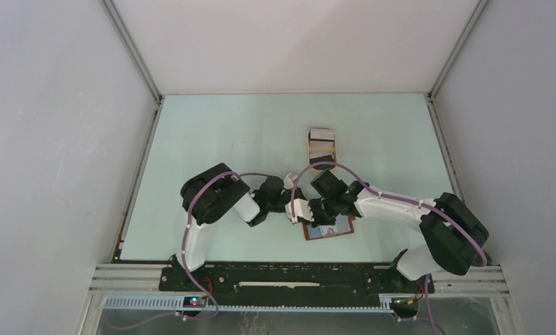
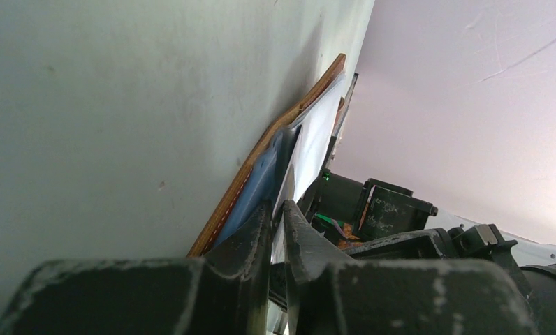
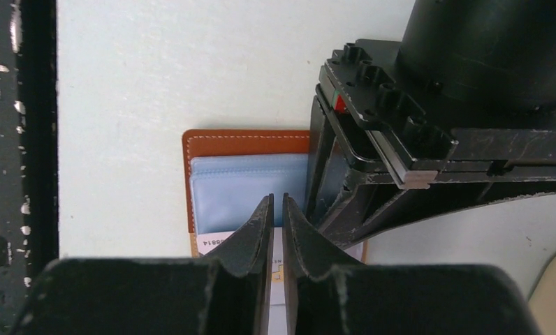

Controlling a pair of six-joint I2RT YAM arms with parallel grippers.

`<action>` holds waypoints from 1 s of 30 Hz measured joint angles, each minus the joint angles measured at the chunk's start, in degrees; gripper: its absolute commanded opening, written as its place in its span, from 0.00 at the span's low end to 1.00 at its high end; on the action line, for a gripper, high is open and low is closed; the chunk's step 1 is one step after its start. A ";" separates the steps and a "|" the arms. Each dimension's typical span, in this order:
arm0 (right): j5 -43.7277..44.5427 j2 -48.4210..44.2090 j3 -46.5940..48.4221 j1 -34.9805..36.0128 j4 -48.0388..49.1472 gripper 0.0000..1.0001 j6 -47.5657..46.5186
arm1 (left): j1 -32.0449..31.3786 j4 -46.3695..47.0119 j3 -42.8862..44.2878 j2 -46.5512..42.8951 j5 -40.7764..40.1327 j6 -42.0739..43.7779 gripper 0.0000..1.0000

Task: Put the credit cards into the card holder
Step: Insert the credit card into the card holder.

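Overhead, left gripper (image 2: 281,213) and right gripper (image 3: 276,206) half hid the card holder (image 3: 247,143); right wrist bared its blue pocket (image 3: 247,188) and white card (image 3: 216,244). Both jaws stood almost together, grip unclear.

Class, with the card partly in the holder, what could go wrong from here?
1. The card sits only partly in the blue pocket of the holder; a skewed push could jam or bend it.
2. The holder lies loose on the table, so it may slide.
3. The left tool and right tool crowd together over the holder and could collide.
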 measured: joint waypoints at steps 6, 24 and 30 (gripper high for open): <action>2.93 0.44 0.00 0.04 0.07 0.16 -0.24 | 0.04 0.02 0.09 0.09 0.20 0.07 0.19; 6.62 0.79 -0.17 0.28 -0.59 0.15 -0.57 | 0.26 0.59 0.74 0.74 1.29 -0.17 0.27; 6.95 0.76 -0.20 -0.85 -1.18 0.14 -0.50 | 0.28 0.72 0.81 0.79 1.42 -0.24 0.29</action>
